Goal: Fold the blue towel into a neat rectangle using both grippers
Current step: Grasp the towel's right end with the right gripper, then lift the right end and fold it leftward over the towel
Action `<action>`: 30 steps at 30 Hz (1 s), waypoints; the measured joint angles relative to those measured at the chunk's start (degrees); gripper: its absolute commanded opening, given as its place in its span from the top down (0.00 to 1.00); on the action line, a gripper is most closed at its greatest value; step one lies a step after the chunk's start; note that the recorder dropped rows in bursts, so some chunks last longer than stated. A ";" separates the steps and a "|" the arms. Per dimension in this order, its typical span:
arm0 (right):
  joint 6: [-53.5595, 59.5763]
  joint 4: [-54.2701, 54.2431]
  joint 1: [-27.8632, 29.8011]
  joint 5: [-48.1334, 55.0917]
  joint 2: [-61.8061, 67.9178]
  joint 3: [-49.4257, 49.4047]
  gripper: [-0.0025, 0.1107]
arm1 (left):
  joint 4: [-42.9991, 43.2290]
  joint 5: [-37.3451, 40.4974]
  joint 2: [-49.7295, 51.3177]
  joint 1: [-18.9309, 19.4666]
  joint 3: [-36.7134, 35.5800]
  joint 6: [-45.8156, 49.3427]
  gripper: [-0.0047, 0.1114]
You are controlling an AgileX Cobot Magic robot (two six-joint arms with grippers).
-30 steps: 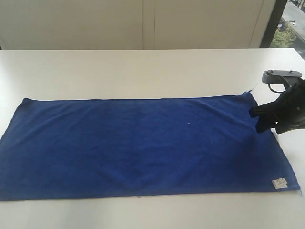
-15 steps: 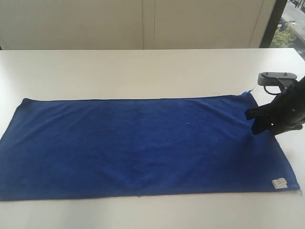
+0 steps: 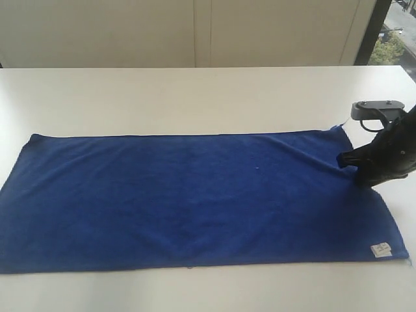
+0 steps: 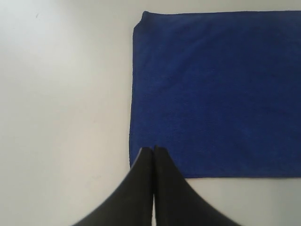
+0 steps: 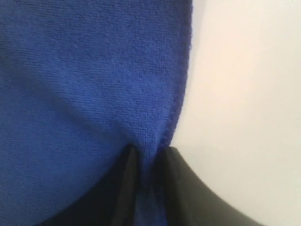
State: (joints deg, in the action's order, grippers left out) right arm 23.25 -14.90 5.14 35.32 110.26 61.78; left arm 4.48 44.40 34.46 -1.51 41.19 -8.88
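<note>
Currently a royal-blue rectangular cloth towel [image 3: 195, 195] is lying flat and fully spread, its long side running left to right across the near half of a plain white tabletop [image 3: 195, 97]. A small white label [image 3: 380, 249] is showing at the towel's near right corner.

At the right short edge, closer to the far corner than the near one, the black right gripper [image 3: 348, 159] is closing on the cloth. The right wrist view is showing its jaws nearly together, with a ridge of the hemmed edge bunched between them, so they are pinching the towel.

The black left gripper [image 4: 154, 149] is lying outside the exterior view. In its wrist view its jaws are pressed fully together, holding nothing and hanging over a corner at the towel's other short end. They are not touching the cloth.

The step in hand is probably securing the right edge for the first fold. Doing it well likely means taking the hem deep between the jaws before lifting. With only one point held, the near right corner is likely to droop, so the lift should be low and slow, keeping the long edges lined up.
</note>
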 measured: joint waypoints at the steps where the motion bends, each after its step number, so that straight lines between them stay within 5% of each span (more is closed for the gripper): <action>1: 0.00 0.00 0.00 0.30 0.00 0.00 0.96 | 0.00 0.00 0.00 0.00 0.00 0.00 0.96; 12: -2.83 1.17 0.35 0.05 0.00 0.28 0.98 | 0.00 0.00 0.00 0.00 0.00 0.00 0.96; 30: -28.66 32.17 13.27 0.55 -1.10 5.45 0.98 | 0.00 0.00 0.00 0.00 0.00 0.00 0.96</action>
State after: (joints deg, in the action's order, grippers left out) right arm -5.42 17.26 18.42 35.87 109.16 67.23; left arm 4.48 44.40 34.46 -1.51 41.19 -8.88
